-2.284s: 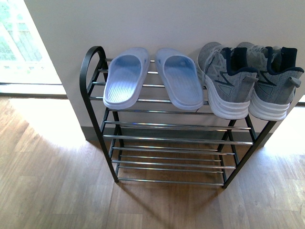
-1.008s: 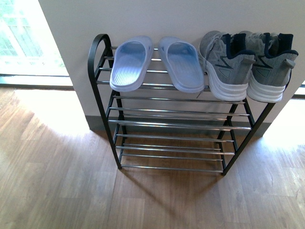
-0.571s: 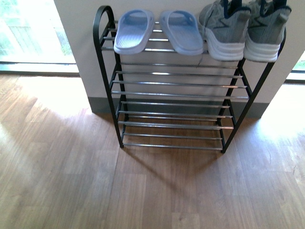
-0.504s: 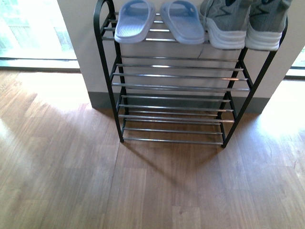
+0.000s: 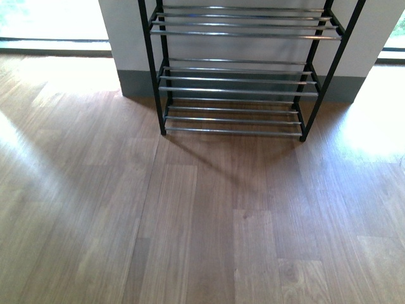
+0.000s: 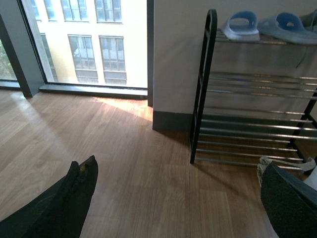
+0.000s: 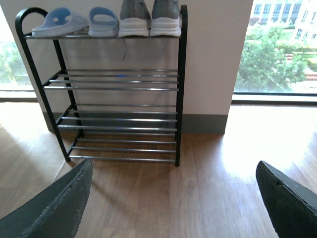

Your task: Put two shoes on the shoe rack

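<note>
The shoe rack (image 5: 234,79) shows only its lower chrome shelves in the front view; its top is cut off there. In the right wrist view the whole rack (image 7: 179,74) stands against the white wall. On its top shelf sit two pale blue slides (image 7: 74,21) and, to their right, two grey sneakers (image 7: 149,19) with white soles. The left wrist view shows the rack's left end (image 6: 205,74) and the slides (image 6: 262,26). My left gripper (image 6: 181,196) and right gripper (image 7: 173,198) are both open and empty, well back from the rack above the floor.
Wooden plank floor (image 5: 190,221) spreads in front of the rack. A white wall with grey skirting (image 5: 130,82) stands behind it. Floor-length windows flank the wall, left (image 6: 84,44) and right (image 7: 277,49).
The front view has tilted downward and drawn back: the shoes on the top shelf have left the picture, and much more floor shows now. The shoes stay on the top shelf.
</note>
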Available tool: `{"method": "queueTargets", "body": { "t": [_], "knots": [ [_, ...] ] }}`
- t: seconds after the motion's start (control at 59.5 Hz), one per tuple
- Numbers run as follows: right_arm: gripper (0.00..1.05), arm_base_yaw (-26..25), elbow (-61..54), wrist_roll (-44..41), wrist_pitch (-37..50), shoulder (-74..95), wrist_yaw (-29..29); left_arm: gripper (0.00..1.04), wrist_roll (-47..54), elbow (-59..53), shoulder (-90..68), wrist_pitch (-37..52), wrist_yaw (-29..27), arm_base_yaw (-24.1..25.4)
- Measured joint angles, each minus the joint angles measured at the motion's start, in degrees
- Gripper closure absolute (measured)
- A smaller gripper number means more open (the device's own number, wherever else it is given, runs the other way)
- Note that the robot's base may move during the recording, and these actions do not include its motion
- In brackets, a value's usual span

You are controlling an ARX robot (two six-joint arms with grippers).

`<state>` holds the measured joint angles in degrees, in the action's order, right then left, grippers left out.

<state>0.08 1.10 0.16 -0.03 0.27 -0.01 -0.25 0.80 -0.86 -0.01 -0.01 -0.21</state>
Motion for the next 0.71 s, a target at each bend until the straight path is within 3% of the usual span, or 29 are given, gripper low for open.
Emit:
{"method": "queueTargets", "body": {
  "t": [0.705],
  "knots": [
    [0.09,0.0,0.0,0.0,0.0,0.0,0.2,0.09,0.0,0.0,0.0,0.0,0.04,0.0]
  ]
}}
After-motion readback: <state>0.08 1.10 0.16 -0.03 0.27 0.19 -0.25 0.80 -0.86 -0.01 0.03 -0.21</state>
